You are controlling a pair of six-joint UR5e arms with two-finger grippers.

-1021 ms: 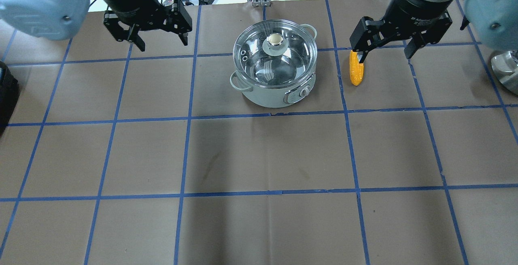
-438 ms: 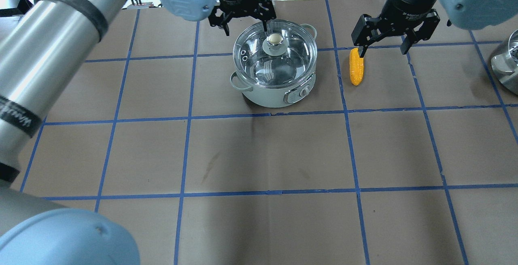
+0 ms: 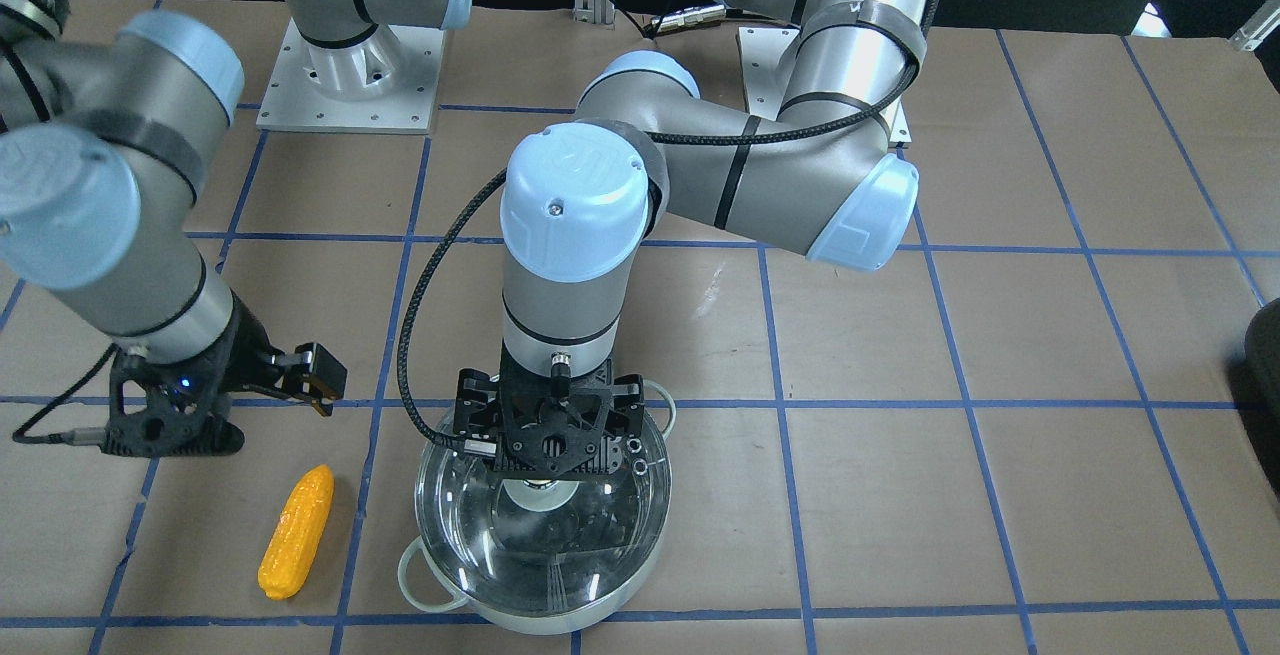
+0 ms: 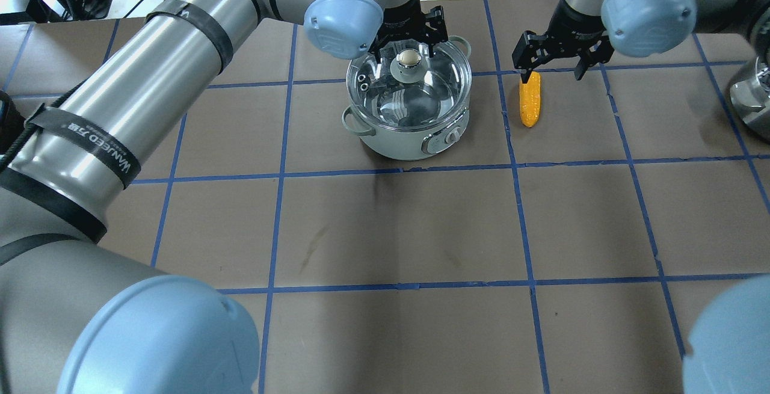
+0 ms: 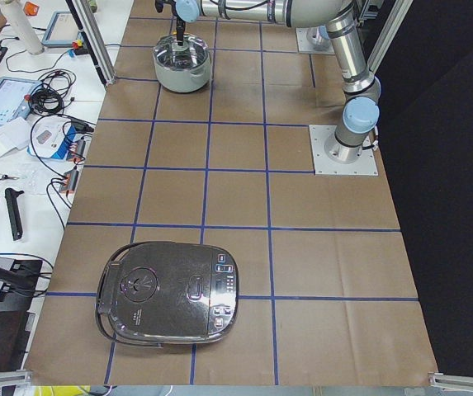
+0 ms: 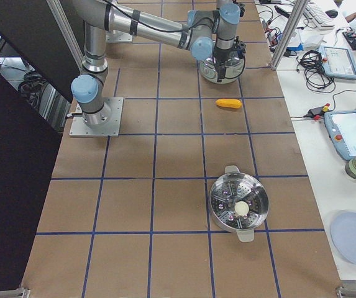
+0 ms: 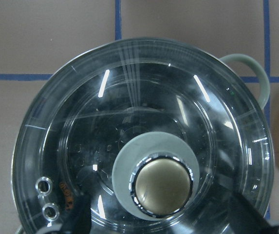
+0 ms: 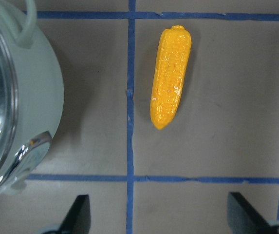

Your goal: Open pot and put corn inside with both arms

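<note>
Left gripper (image 4: 405,55) hangs over the pot (image 4: 415,142) with its jaws spread wide. In the left wrist view its two dark, blurred fingers (image 7: 76,220) stand on either side of the lid's brass-coloured knob (image 7: 161,185), and neither presses on it. Whether they are level with the knob or above it cannot be told. Right gripper (image 4: 551,73) is likewise released, with nothing between its fingers (image 8: 81,210). It is poised over the far end of the corn (image 4: 530,103).

A black strap (image 4: 90,141) round the left arm reads "WANJEED", followed by two characters too small to make out. The marks around the pot's front dial (image 4: 454,135) cannot be read.

The pot stands on the brown table (image 4: 391,231) at its far middle, with the glass lid (image 4: 424,90) seated on it. The corn lies flat on the table to the pot's right, apart from it, just past a blue tape line.

In the front-facing view the left gripper covers most of the knob. In the overhead view one right fingertip hides the corn's far tip, and both arms are cut off by the picture's edges
</note>
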